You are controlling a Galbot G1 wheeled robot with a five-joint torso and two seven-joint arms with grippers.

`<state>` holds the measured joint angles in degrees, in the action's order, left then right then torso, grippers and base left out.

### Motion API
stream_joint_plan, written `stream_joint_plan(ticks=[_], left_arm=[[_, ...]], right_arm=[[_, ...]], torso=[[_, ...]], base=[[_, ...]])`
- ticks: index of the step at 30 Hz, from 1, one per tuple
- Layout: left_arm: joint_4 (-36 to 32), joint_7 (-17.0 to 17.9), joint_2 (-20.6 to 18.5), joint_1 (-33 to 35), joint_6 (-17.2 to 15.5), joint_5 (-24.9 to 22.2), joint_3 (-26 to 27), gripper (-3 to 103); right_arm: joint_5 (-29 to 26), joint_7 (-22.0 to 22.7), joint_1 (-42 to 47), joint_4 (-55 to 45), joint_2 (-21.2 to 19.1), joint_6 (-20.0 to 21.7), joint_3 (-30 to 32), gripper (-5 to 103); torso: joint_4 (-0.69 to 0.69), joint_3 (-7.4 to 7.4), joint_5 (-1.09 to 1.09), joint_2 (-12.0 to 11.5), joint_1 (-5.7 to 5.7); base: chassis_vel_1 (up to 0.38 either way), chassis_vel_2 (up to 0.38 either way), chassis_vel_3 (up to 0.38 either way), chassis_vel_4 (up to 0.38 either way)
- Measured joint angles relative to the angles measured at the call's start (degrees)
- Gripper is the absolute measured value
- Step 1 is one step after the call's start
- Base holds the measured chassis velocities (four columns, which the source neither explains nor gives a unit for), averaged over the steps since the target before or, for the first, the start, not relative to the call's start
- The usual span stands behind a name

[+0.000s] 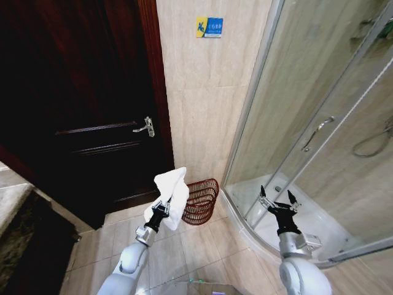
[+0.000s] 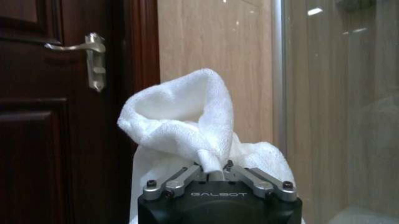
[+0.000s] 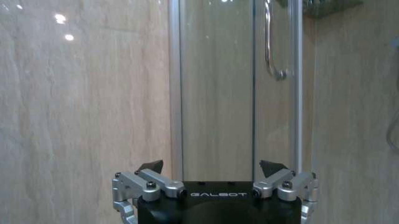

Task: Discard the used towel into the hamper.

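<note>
This is a bathroom. At the right of the head view stands a curved glass shower enclosure [image 1: 319, 123] with metal frame rails, a metal pull handle [image 1: 317, 133] on its door and a white shower tray [image 1: 319, 218] at its foot. Beige stone-look wall tiles [image 1: 206, 92] fill the upper middle, and matching beige floor tiles [image 1: 202, 249] lie below. A dark reddish-brown wooden door [image 1: 92, 104] with a silver lever handle [image 1: 145, 127] takes the left side.

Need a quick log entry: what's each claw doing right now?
Left claw: shut on the white towel.
Right claw: open, holding nothing.
</note>
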<state>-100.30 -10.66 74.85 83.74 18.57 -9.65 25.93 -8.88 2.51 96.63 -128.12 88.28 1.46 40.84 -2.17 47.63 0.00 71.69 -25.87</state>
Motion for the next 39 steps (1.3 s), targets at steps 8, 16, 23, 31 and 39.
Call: stream_joint_plan(ticks=[8, 16, 23, 31, 39], left_arm=[[-2.66, 1.68, 0.77, -0.35, -3.48, -1.73, 1.51, 8], [-5.02, 3.49, -0.16, -0.49, -6.50, -2.82, 2.72, 8], [-5.83, 2.81, -0.35, 0.52, -6.59, -2.64, 2.81, 8], [-5.17, -0.37, -0.27, 1.09, -6.48, -2.62, 2.03, 8], [-3.95, -1.07, -0.79, -0.02, -6.34, -2.74, 1.80, 8]], right_arm=[[1.85, -2.17, 0.28, 4.08, 1.09, -3.02, 0.99, 100], [3.44, -4.11, 3.54, 5.39, 2.32, -7.38, 0.32, 100], [3.57, -4.21, 3.92, 5.59, 3.18, -9.01, 0.70, 100], [2.85, -3.96, 5.22, 5.10, 2.67, -10.04, 1.33, 100], [3.03, -3.96, 5.32, 5.30, 2.51, -10.47, 0.47, 100]], torso=[[-0.01, -1.19, 0.00, -2.29, 1.08], [0.00, -2.63, -0.01, -4.87, 2.23], [-0.01, -3.88, 0.00, -7.16, 3.26], [0.00, -5.09, -0.01, -9.37, 4.26], [-0.01, -6.40, 0.00, -11.73, 5.31]], base=[[0.000, 0.000, 0.000, 0.000], [0.000, 0.000, 0.000, 0.000], [0.000, 0.000, 0.000, 0.000], [0.000, 0.000, 0.000, 0.000], [0.000, 0.000, 0.000, 0.000]])
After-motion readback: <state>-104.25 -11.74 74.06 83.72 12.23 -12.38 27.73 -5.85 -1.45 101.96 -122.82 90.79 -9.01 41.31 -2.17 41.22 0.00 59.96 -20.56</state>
